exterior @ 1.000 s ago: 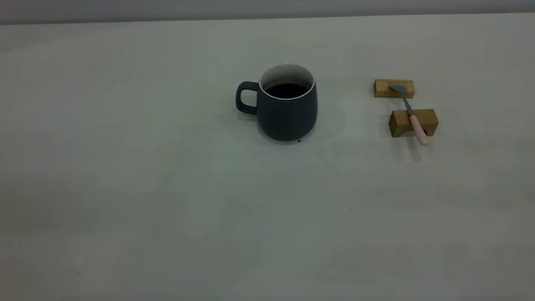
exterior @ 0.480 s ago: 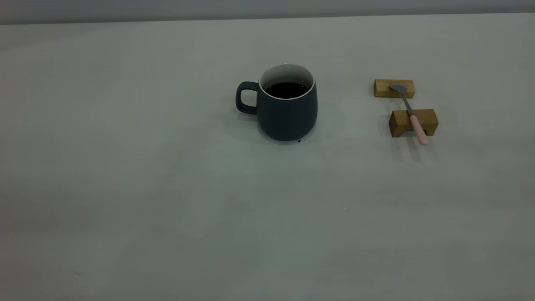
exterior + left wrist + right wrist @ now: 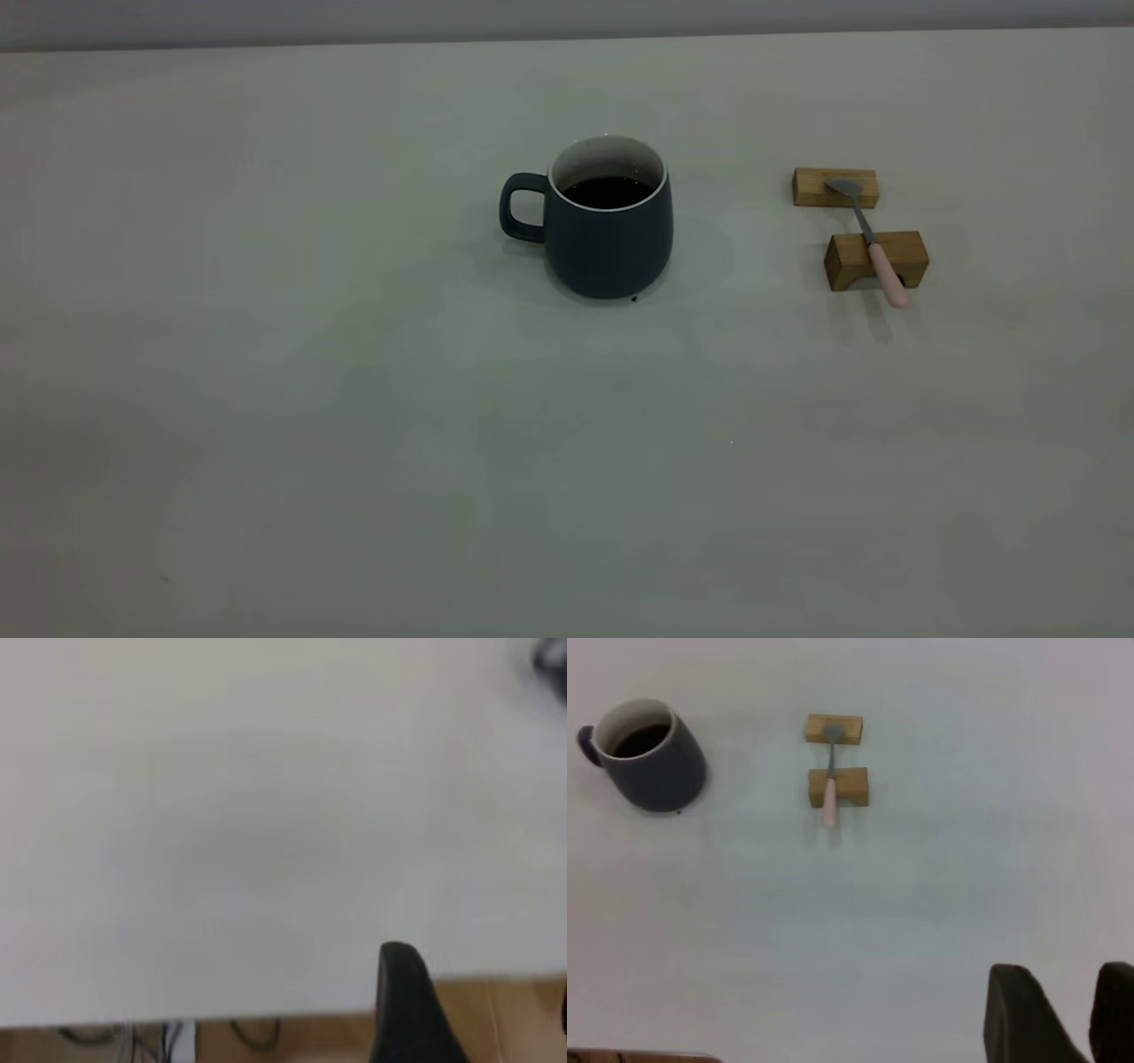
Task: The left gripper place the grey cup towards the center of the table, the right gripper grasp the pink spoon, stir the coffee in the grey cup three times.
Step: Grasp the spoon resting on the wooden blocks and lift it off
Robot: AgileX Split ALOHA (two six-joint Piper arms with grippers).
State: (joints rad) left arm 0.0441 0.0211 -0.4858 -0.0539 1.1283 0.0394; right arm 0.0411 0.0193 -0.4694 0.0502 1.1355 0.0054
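The dark slate-grey rounded ceramic cup (image 3: pixel 609 221) is sitting upright near the middle of the plain off-white tabletop (image 3: pixel 354 425), holding dark brown-black coffee (image 3: pixel 608 191), its loop handle pointing toward the left arm's side. Well apart from it, the slim spoon with grey metal bowl and pale pink handle (image 3: pixel 873 243) is lying across two tan wooden blocks (image 3: pixel 875 259), the handle end overhanging the nearer block.

The right tool (image 3: pixel 1059 1014) is hanging high above the tabletop with its two fingers standing apart. Of the left tool (image 3: pixel 407 1005) only one finger is showing clearly, above the tabletop's edge, but the tool's two fingers are standing apart.

The risks look like these: a descent off the handle's line could be tipping the spoon off its blocks, and a careless approach could be knocking the cup and spilling coffee.
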